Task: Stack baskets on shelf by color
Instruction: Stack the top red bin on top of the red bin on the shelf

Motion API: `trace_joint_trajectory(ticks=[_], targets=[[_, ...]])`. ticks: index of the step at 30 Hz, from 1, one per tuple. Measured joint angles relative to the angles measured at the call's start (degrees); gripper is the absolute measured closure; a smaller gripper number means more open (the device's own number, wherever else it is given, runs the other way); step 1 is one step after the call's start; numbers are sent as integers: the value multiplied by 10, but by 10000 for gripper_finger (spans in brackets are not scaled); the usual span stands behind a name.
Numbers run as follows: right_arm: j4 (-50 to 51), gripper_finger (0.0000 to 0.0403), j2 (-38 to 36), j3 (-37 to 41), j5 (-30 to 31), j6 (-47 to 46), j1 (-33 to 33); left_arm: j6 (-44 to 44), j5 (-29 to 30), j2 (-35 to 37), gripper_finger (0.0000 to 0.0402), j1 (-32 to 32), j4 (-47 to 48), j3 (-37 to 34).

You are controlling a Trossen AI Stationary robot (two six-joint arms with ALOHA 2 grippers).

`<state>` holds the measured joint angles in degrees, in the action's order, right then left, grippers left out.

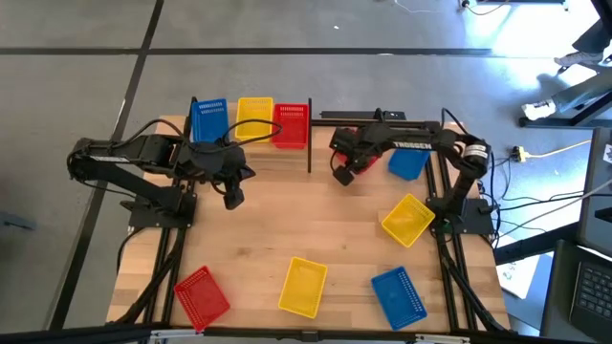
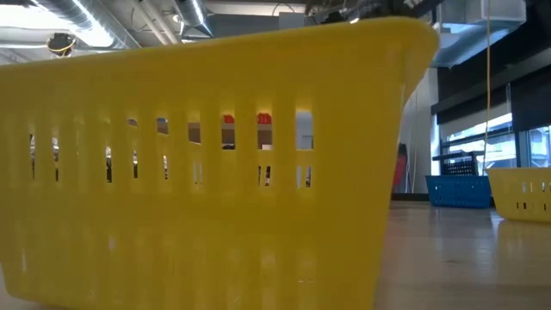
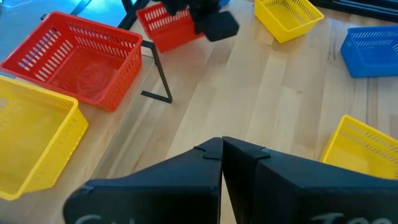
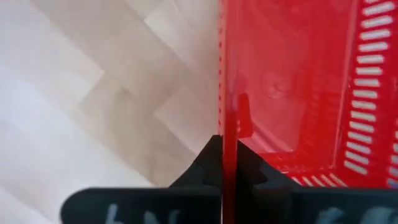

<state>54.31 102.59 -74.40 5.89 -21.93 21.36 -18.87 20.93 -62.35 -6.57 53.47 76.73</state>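
The left gripper (image 1: 232,198) hung closed and empty over the table, just in front of the shelf (image 1: 287,158). On the shelf a blue basket (image 1: 208,118), a yellow basket (image 1: 253,118) and a red basket (image 1: 291,124) sat side by side. Right of the shelf, the right gripper (image 1: 342,175) pinched the wall of a second red basket (image 4: 292,87). More baskets lay scattered on the table (image 1: 287,229).

We see bright, even light from above, with hard glare on the floor (image 1: 535,43) well beyond the right hand (image 1: 344,174). Soft, short shadows lie under both arms. The yellow basket (image 2: 215,172) nearest the low camera is blurred.
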Motion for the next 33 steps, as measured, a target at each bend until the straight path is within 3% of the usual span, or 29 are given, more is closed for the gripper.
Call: trace_joint_trajectory(ticks=[15, 21, 33], targets=[[279, 403, -5, -213, 104, 22, -112, 0, 0, 0, 401, 0, -1, 0], [323, 403, -5, -298, 106, 129, -144, 0, 0, 0, 401, 0, -1, 0], [356, 403, -5, -437, 106, 481, -178, 0, 0, 0, 401, 0, -1, 0]])
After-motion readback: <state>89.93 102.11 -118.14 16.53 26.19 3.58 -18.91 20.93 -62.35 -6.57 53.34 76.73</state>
